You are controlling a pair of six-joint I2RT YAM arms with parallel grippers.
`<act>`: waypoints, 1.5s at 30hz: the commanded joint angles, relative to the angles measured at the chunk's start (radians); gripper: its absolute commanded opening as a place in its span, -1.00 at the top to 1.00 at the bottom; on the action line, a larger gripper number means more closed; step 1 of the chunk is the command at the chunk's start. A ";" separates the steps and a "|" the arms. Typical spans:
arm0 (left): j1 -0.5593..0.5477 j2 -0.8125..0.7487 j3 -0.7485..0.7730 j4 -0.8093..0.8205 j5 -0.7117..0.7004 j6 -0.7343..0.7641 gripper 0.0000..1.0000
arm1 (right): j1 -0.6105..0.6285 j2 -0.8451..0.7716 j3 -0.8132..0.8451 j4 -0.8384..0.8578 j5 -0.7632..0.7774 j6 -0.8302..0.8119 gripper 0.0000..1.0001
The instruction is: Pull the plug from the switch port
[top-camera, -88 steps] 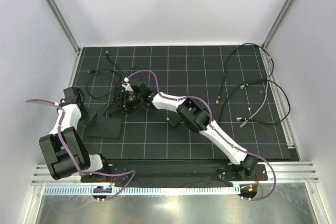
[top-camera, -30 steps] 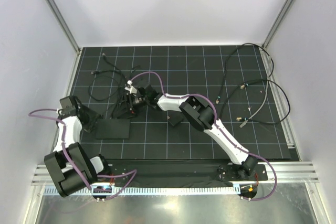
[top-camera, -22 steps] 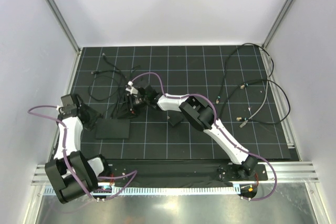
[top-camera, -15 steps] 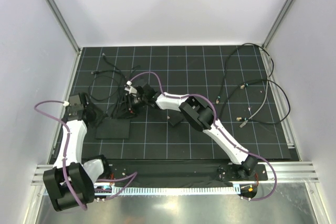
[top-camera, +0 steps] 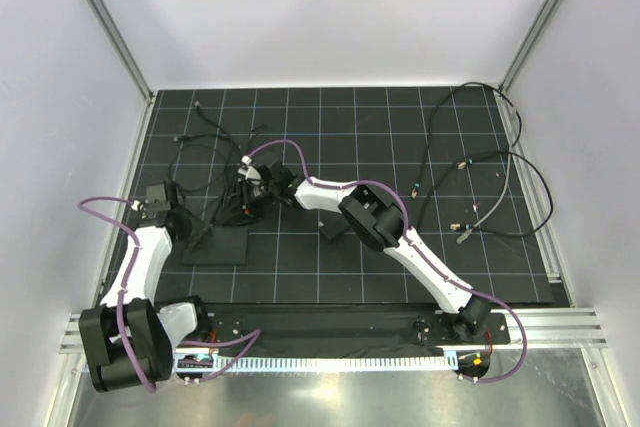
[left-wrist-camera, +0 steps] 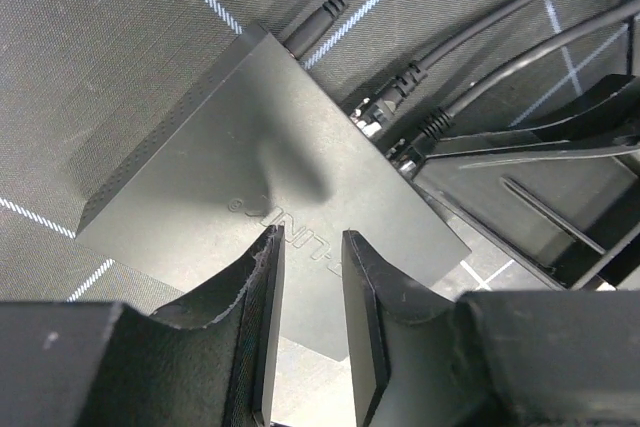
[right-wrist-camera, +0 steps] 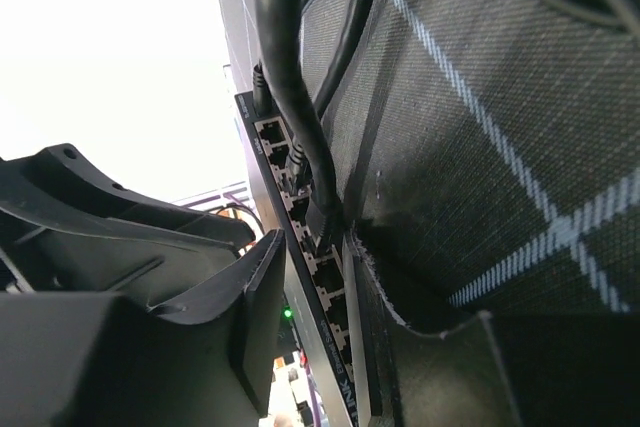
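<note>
The switch [top-camera: 218, 246], a flat matte-black box, lies on the left of the gridded mat. Its far long edge holds the switch port row [right-wrist-camera: 300, 237]. Several black cables run into that edge, and one plug [right-wrist-camera: 325, 219] sits in a port. The right gripper [top-camera: 243, 202] is at that edge, and in its wrist view the right gripper [right-wrist-camera: 315, 247] is narrowly open, one finger each side of the port face just below the plug. The left gripper [top-camera: 193, 235] is over the box's left end. Seen from its wrist, the left gripper [left-wrist-camera: 310, 242] is narrowly open above the lid [left-wrist-camera: 250, 167], holding nothing.
A small black square block [top-camera: 333, 230] lies beside the right forearm. Loose black cables [top-camera: 470, 162] with metal-tipped ends [top-camera: 463, 228] loop over the right of the mat, and more cables [top-camera: 200, 137] tangle at the back left. Enclosure walls close in on three sides.
The left arm has swung right, bringing its gripper over the switch's left end. Both grippers have narrowed. The right gripper stays at the port edge.
</note>
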 commanded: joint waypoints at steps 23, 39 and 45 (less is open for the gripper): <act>-0.006 0.164 0.055 -0.118 -0.128 -0.093 0.50 | 0.005 0.008 -0.152 0.100 0.301 0.044 0.98; -0.006 0.226 0.066 -0.126 -0.141 -0.060 0.60 | -0.018 -0.015 -0.254 0.301 0.393 0.336 0.98; -0.015 0.220 0.068 -0.115 -0.125 -0.047 0.61 | -0.027 -0.004 -0.186 0.230 0.412 0.262 0.98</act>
